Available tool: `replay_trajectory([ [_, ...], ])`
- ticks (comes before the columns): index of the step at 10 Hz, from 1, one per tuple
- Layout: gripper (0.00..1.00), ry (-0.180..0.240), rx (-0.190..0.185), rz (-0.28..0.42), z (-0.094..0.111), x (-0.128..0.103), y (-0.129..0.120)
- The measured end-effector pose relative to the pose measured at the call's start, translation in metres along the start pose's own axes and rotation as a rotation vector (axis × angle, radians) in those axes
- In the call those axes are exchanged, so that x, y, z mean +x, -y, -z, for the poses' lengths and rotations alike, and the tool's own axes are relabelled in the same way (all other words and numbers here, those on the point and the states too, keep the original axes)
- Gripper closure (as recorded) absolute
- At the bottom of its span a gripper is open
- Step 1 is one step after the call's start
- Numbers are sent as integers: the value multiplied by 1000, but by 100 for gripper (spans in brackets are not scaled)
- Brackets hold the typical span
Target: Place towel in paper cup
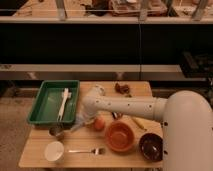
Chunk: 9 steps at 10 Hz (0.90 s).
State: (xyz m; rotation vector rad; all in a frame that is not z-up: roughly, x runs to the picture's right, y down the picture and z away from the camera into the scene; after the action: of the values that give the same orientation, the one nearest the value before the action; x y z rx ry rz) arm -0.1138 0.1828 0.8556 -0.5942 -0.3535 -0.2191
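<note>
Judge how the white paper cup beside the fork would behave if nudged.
The paper cup stands upright and seemingly empty, so it is probably light and apt to tip or slide. Its thin wall would likely crush if squeezed. The claw sits by the green tray, apart from the cup.

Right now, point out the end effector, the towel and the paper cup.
end effector (pixel 82 119), camera view, its tip beside the green tray (pixel 47 102).
towel (pixel 75 126), camera view, pale cloth under the end effector.
paper cup (pixel 54 151), camera view, middle of its open top.
</note>
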Motion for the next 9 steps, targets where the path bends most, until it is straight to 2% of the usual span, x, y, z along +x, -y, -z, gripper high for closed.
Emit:
replay_trajectory([
  [2, 100, 7, -3, 0, 1, 0, 0],
  [4, 100, 60, 5, 13, 15, -8, 1],
  [7, 100, 195, 3, 55, 70, -38, -7],
  [8, 100, 236, -14, 71, 94, -50, -17],
  [9, 100, 257, -31, 87, 110, -61, -25],
])
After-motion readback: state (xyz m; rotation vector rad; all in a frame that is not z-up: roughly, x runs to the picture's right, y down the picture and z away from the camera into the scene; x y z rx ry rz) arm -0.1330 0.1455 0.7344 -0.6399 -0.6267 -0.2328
